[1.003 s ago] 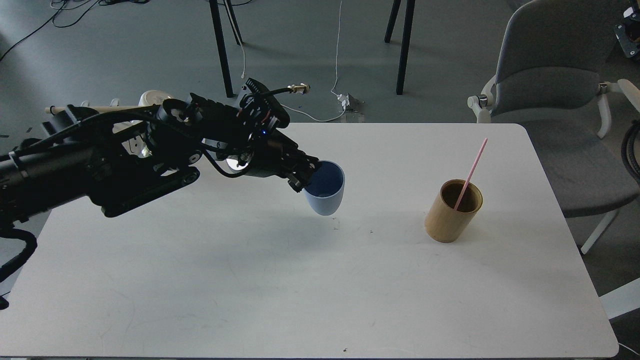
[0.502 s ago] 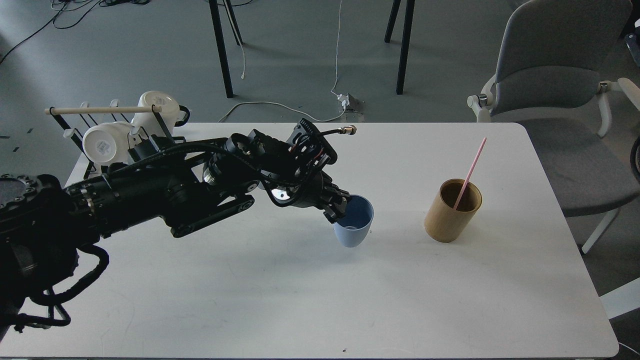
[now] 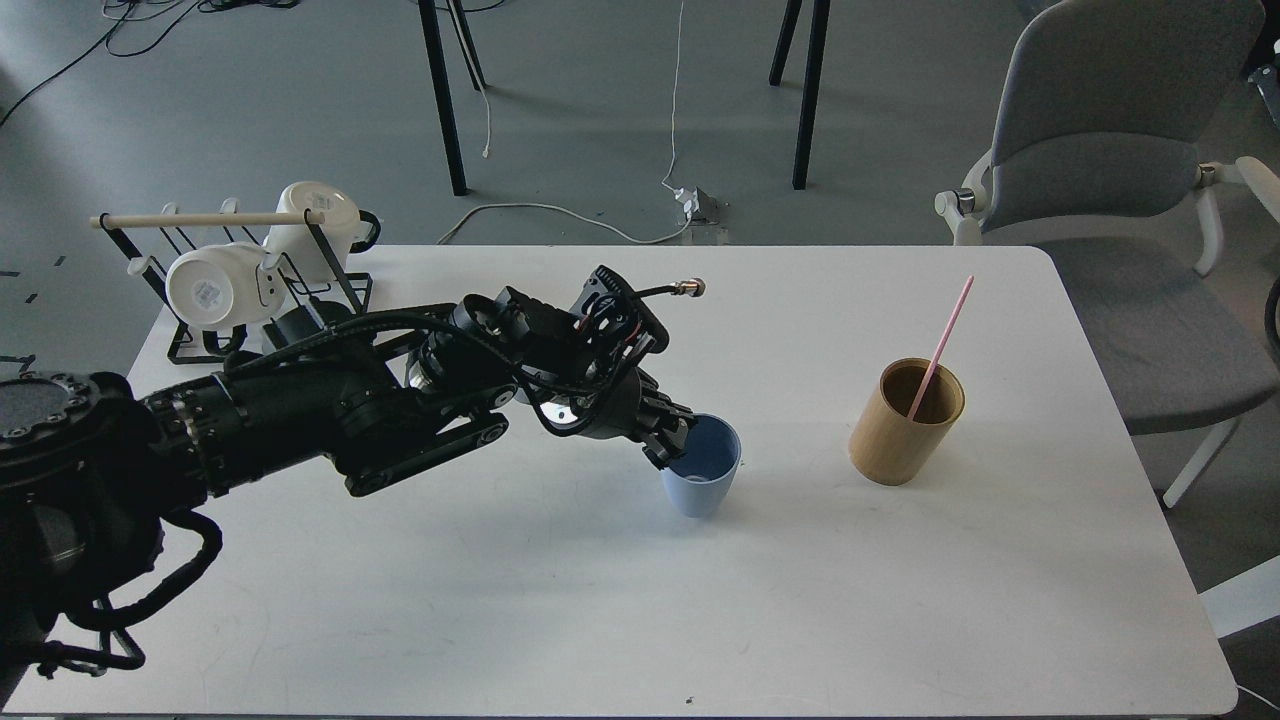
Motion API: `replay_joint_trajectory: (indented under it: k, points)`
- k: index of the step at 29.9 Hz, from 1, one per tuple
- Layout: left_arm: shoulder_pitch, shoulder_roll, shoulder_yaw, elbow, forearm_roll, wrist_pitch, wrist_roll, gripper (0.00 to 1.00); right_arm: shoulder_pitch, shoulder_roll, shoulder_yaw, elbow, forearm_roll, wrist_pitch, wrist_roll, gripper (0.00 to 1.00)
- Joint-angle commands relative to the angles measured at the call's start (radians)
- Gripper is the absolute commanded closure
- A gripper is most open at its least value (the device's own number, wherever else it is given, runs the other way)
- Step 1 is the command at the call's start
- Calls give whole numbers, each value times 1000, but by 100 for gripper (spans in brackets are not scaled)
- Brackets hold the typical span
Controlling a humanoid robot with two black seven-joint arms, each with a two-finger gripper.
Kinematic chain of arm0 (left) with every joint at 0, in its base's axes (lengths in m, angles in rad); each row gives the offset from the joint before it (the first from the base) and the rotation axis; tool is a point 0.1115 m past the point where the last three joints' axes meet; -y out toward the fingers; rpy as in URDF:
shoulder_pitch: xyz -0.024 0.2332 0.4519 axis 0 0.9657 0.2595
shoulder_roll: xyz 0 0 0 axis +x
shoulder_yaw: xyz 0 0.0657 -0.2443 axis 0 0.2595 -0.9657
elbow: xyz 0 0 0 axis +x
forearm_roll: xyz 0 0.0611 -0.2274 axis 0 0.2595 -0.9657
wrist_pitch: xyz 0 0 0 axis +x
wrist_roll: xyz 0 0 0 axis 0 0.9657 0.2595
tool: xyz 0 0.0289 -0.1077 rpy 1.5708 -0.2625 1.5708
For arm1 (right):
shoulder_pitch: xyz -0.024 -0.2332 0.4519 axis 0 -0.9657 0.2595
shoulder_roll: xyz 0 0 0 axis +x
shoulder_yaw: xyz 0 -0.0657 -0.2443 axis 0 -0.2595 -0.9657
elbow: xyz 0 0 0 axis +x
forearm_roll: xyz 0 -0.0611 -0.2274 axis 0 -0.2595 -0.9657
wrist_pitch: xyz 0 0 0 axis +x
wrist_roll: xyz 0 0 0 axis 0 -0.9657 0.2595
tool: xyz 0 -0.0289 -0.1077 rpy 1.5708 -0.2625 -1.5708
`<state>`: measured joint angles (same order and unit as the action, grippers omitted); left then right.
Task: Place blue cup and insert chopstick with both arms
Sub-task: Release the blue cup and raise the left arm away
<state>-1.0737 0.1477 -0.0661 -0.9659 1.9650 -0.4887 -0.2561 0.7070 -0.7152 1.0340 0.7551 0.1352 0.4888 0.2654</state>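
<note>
The blue cup (image 3: 703,475) stands upright near the middle of the white table (image 3: 640,620), its base at or just above the surface. My left gripper (image 3: 668,445) is shut on the cup's left rim, with the arm reaching in from the left. The pink chopstick (image 3: 941,347) leans inside the tan bamboo cylinder (image 3: 905,422), to the right of the cup. The right arm and its gripper are out of view.
A black rack (image 3: 215,300) with a pale wooden rod and white mugs (image 3: 212,288) stands at the table's back left corner. A grey chair (image 3: 1110,190) is beyond the table's right edge. Cables lie on the floor behind the table.
My left gripper has carried the blue cup right and down, from a tilted hold in the air to an upright pose at the table surface. The bamboo cylinder and chopstick have not moved.
</note>
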Motion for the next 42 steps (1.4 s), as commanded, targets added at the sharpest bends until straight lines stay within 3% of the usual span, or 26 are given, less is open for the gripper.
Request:
replay_joint_trajectory:
  k: [1,4,9,12,17,19,24,33,38,42]
  points:
    - [9,0,-1,-2,0,0,3,85,-9,-6,1,10,1,0,0,1]
    - [11,6,-1,-14,-1,0,0,65,-12,-9,1,12,1,0,0,0]
    - [9,27,-15,-40,-9,0,-5,61,-12,-13,1,12,0,0,0,0]
    - [6,67,-64,-85,-52,0,-9,51,-14,-15,3,12,0,0,0,1]
    - [-5,133,-194,-114,-257,0,-8,29,-20,-41,-3,44,0,0,-2,1]
    - [-3,167,-259,-109,-371,0,-6,17,-47,-56,-2,82,0,0,-2,0]
    - [18,251,-432,-105,-745,0,-22,2,-110,-142,-23,231,-19,-37,-9,1]
    - [61,389,-488,-36,-1567,0,-22,1,-116,-389,-150,584,-61,-214,-12,1]
    - [64,366,-498,157,-1808,0,-17,1,-83,-414,-158,606,-252,-216,-17,1]
    - [49,282,-549,318,-1887,0,-12,1,-63,-406,-163,616,-492,-216,-60,1]
